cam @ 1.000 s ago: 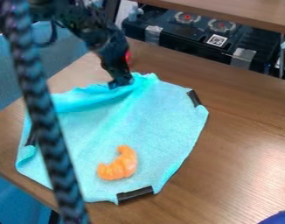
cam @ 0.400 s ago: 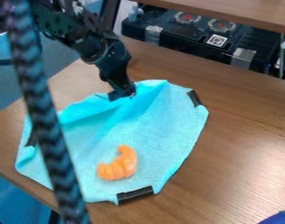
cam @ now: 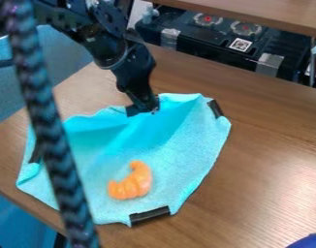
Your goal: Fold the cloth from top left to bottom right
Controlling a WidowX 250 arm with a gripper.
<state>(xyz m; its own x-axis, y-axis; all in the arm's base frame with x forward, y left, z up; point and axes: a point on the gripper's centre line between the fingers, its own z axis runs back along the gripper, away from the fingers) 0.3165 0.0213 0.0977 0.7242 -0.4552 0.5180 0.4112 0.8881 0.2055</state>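
The black gripper [cam: 143,110] hangs at the cloth's top edge, a little above the middle of the view. It is shut on that edge, and the cloth drapes from it in soft folds. The turquoise cloth [cam: 167,164] lies on the wooden table, with its upper part raised and bunched and its lower part flat. Black strips sit at its right corner, bottom edge and left side. An orange curved toy [cam: 133,182] rests on the lower middle of the cloth.
A dark braided cable [cam: 54,140] crosses the left side of the view, in front of the cloth. Behind the wooden table [cam: 271,145] stands a black box [cam: 212,46] with round fittings. A blue object [cam: 308,241] is at the bottom right corner.
The gripper has moved down and slightly right, carrying the cloth's top edge with it. The folds beneath have shifted, while the orange toy and the lower cloth have stayed put.
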